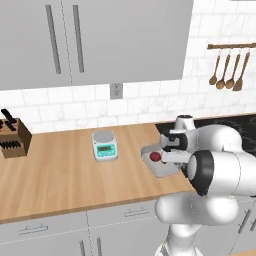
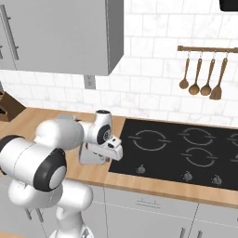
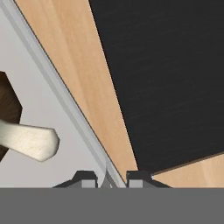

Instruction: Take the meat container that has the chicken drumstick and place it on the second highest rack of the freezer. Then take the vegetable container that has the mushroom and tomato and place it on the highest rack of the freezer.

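Vegetable container (image 1: 161,167) on wooden counter (image 1: 65,175), near front edge, just left of black cooktop (image 2: 186,148). Tomato (image 1: 155,156) inside tray, near left end. Mushroom (image 3: 19,131), brown cap with pale stem, lies on tray floor in hand view. Gripper (image 3: 111,178) low over tray; jaws clenched on tray's thin right rim.
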Available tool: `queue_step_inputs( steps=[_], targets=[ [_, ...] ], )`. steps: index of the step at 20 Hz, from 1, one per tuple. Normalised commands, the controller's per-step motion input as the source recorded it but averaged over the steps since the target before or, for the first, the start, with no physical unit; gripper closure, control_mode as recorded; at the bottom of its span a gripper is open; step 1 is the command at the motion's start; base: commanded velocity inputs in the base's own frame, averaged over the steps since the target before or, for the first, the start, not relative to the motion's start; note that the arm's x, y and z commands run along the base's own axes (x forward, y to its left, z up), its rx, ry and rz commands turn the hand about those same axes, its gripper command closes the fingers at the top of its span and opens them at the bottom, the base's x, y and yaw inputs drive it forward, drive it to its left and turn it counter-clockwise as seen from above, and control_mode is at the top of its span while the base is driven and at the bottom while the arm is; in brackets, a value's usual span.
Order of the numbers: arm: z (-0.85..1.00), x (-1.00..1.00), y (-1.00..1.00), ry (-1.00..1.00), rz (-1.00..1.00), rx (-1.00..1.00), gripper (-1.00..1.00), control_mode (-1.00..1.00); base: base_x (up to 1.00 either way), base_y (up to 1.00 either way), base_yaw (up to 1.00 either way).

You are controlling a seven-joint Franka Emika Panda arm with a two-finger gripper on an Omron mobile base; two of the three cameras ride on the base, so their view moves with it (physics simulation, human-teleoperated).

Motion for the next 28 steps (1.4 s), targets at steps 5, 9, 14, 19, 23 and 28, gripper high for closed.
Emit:
queue_step_inputs(
  steps=[5,9,14,19,23,28],
  targets=[
    [0.36,-0.24,0.0,-0.07,-0.04,0.0,1.0,-1.0,0.0,0.0,0.0],
    [0.5,-0.39,0.0,-0.06,-0.09,0.04,1.0,-1.0,0.0,0.0,0.0],
    [0.56,-0.43,0.01,-0.06,-0.07,0.03,1.0,-1.0,0.0,0.0,0.0],
    [0.69,-0.33,0.12,-0.01,-0.05,0.01,1.0,-1.0,0.0,0.0,0.0],
    [0.76,-0.5,0.21,0.0,-0.01,0.0,1.0,-1.0,0.0,0.0,0.0],
    [0.42,-0.67,0.42,-0.1,0.0,0.0,1.0,-1.0,0.0,0.0,0.0]
  ],
)
